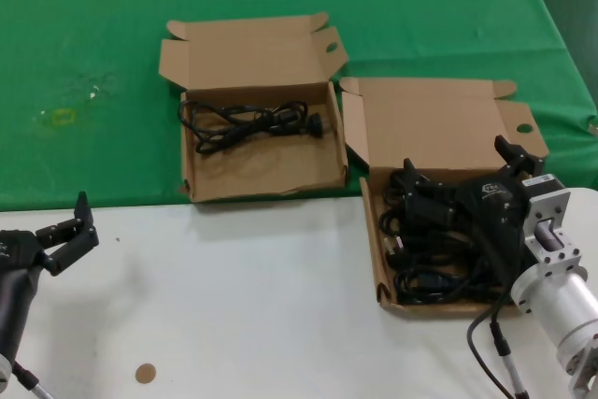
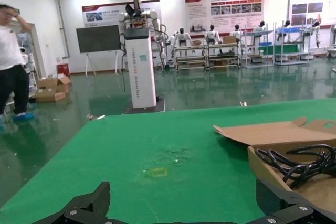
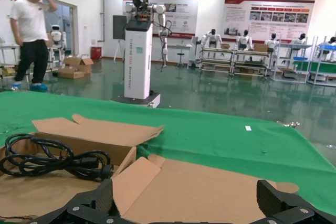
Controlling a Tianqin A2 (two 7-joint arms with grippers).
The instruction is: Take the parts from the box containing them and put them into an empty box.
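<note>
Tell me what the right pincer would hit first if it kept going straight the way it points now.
Probably the raised lid of the box of cords. The right pincer, fingers open, hovers over that box pointing toward the green cloth; in the right wrist view the lid lies directly ahead. Depth is unclear.

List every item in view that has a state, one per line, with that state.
Left box: lid open, one coiled cord lying inside.
Right box: lid open, packed with a heap of cords.
Left tool: open, empty, over the white table, away from both boxes.
Right tool: open, over the right box above the heap, holding nothing visible.
</note>
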